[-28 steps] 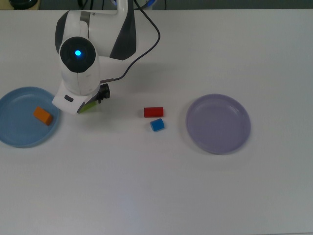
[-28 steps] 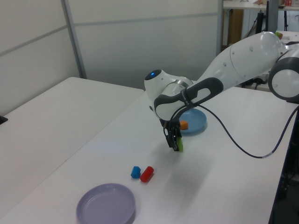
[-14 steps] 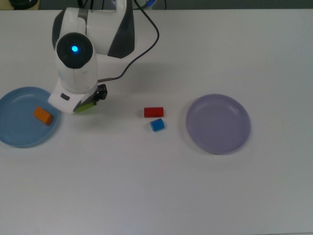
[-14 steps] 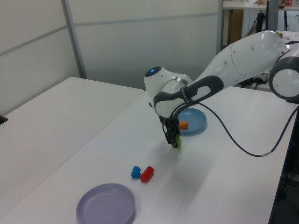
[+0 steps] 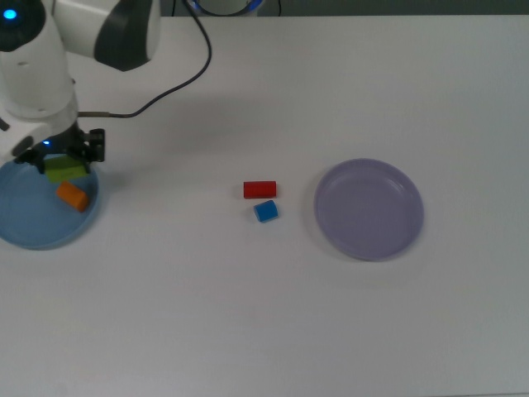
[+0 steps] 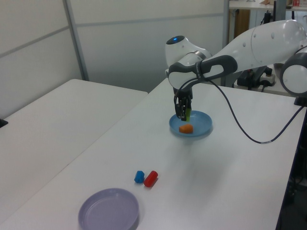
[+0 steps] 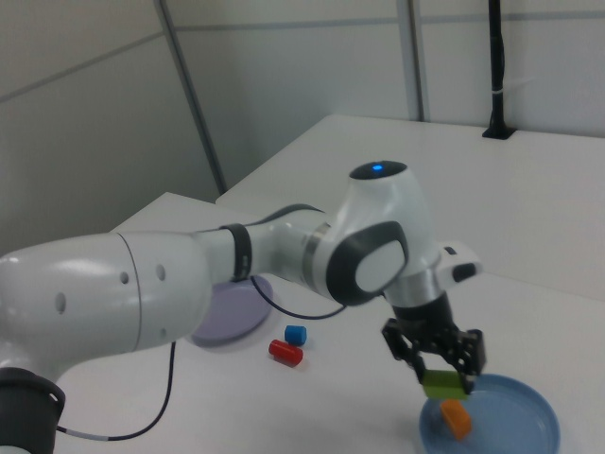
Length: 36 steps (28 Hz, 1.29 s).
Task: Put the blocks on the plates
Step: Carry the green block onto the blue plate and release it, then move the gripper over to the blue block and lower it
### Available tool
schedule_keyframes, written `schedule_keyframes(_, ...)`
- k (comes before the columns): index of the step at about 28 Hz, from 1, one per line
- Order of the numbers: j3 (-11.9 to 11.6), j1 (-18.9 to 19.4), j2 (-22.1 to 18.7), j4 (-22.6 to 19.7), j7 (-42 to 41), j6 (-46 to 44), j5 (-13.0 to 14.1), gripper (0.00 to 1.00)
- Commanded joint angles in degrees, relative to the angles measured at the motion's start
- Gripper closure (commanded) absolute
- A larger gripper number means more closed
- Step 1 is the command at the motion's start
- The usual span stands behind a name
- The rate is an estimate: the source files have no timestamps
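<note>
Blocks & plates — one block held, one plated

Lime-green block (image 5: 66, 173) in pincer (image 5: 64, 163) over light blue plate (image 5: 25, 231), orange block (image 5: 73, 196) inside; red block (image 5: 259, 189) & blue cube (image 5: 265, 211) beside lavender plate (image 5: 369, 209) on bench.

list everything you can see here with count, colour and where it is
light blue round plastic plate: 1, light blue, at the top view's left edge
orange rectangular block: 1, orange, lying on the light blue plate
lime-green rectangular block: 1, lime green, held over the light blue plate
pale lavender round plastic plate: 1, lavender, on the top view's right, nothing on it
red rectangular block: 1, red, on the table between the plates
small blue cube-like block: 1, blue, beside the red block
white table: 1, white, under everything
black cable: 1, black, trailing from the arm
gripper: 1, black, shut on the green block
</note>
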Motion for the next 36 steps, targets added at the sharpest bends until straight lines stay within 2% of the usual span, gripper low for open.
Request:
schedule_keyframes(1, -1.20, -1.18, 3.27, 0.82, -0.29, 7.07, 1.15, 0.70)
schedule_keyframes(7, -1.21, -3.29, 5.73, 0.82, 1.63, 11.91, 1.24, 0.69)
schedule_keyframes(10, -1.20, -3.55, 5.73, 0.82, 3.92, 13.41, 2.12, 0.59)
schedule_keyframes(12, -1.20, -3.64, 5.73, 0.82, 3.92, 13.41, 2.73, 0.48)
schedule_keyframes(13, -1.20, -3.64, 5.65, 0.73, 3.92, 13.41, 2.73, 0.35)
schedule_keyframes(15, -1.21, -3.55, 5.56, 0.64, 4.01, 13.33, 2.73, 0.19)
schedule_keyframes(16, -1.29, -3.47, 5.56, 0.64, 4.01, 13.33, 2.73, 0.04)
schedule_keyframes(17, -1.21, -3.47, 5.47, 0.55, 4.01, 13.24, 2.65, 0.00)
schedule_keyframes(22, -0.85, -2.50, 5.12, 0.55, 4.19, 12.71, 2.65, 0.00)
schedule_keyframes(29, -0.24, 1.36, 2.22, 0.38, 13.41, 12.27, 2.73, 0.00)
schedule_keyframes(32, 0.99, 4.26, 1.34, 0.38, 13.68, 9.47, 2.82, 0.00)
schedule_keyframes(36, 4.59, 7.16, 0.20, 0.38, 13.68, 5.51, 2.82, 0.00)
